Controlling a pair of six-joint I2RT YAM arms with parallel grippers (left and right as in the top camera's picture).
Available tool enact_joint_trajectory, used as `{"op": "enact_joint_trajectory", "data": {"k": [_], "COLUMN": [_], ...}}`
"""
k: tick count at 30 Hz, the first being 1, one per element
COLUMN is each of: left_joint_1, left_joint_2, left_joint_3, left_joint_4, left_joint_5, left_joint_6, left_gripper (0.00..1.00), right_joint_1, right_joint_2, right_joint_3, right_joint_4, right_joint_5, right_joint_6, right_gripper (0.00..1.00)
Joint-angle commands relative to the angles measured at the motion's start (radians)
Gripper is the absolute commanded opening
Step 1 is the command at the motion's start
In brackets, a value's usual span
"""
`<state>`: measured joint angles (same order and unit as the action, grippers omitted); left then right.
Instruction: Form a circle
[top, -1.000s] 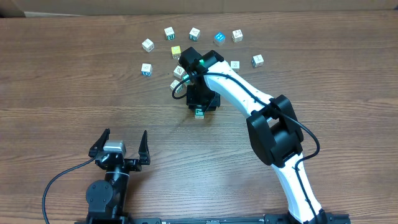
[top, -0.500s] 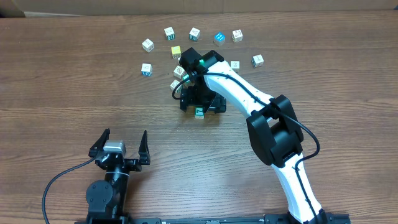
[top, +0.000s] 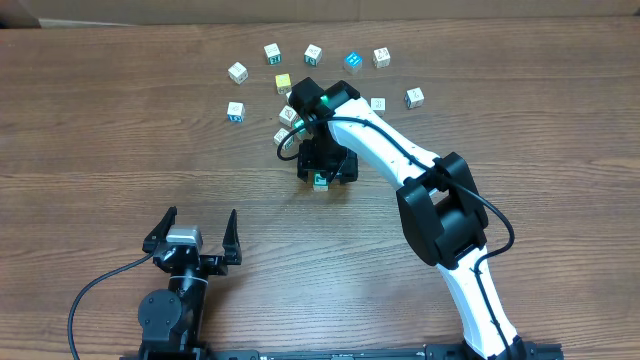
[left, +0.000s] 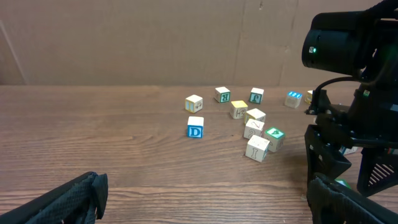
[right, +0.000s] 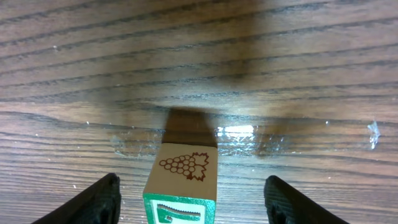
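— though the right arm (top: 390, 143) hides part of it from overhead, where does the circle (left: 255, 129) sit?
— on the far half of the tabletop (top: 120, 150), just beyond the right end effector (top: 321, 168). the left wrist view shows it whole: five tiny cubes packed tight, each touching or nearly touching a neighbour.
— how do they look?
— three are whitish with dark line marks on their faces. the fourth has a yellow top. the fifth, the green cube (left: 273, 135), is on the right of the group in that view and has a bright top with a white mark. i cannot read any letters.
— and the end effectors?
— the right one's fingers (right: 102, 199) stand apart on either side of a lone cube (right: 185, 171), with a gap on each side, so nothing is gripped. that cube has a brown grape bunch on top and a green face toward the wrist camera. it rests on the tabletop on the near side of the circle. the left end effector (top: 202, 214) is spread wide and empty near the front edge, well apart from everything.
— anything else?
— loose cubes (top: 313, 53) lie scattered in an arc beyond the circle.
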<state>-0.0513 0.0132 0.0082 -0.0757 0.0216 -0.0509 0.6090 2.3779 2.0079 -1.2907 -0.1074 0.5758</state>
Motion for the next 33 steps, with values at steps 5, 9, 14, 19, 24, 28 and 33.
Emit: {"op": "enact_joint_trajectory", "data": {"k": [5,9,14,19,24,28,33], "left_joint_1": [0.007,0.007,0.007,0.007,0.007,0.007,0.007], "left_joint_2": [-0.008,-0.008,-0.008,-0.008,-0.008,-0.008,-0.008], "left_joint_3": [-0.003,-0.003,-0.003,-0.003,-0.003,-0.003,-0.003], "left_joint_4": [-0.002,-0.002,-0.002,-0.002,-0.002,-0.002,-0.002], "left_joint_5": [-0.003,-0.003,-0.003,-0.003,-0.003,-0.003,-0.003], "left_joint_6": [0.014,0.014,0.014,0.014,0.014,0.014,0.014], "left_gripper": [1.0,1.0,1.0,1.0,1.0,1.0,1.0], "right_joint_1": [0.0,0.0,0.0,0.0,0.0,0.0,0.0], "right_joint_2": [0.007,0.007,0.007,0.007,0.007,0.007,0.007], "right_joint_3": [-0.004,-0.004,-0.004,-0.004,-0.004,-0.004,-0.004], "right_joint_4": [0.002,0.002,0.002,0.002,0.007,0.01,0.009], "right_joint_5": [0.001,0.001,0.001,0.002,0.002,0.002,0.002], "right_joint_6": [0.001,0.001,0.001,0.0,0.0,0.0,0.0], "right_gripper": [0.69,0.62,0.53,0.5,0.4,0.38,0.37]}}
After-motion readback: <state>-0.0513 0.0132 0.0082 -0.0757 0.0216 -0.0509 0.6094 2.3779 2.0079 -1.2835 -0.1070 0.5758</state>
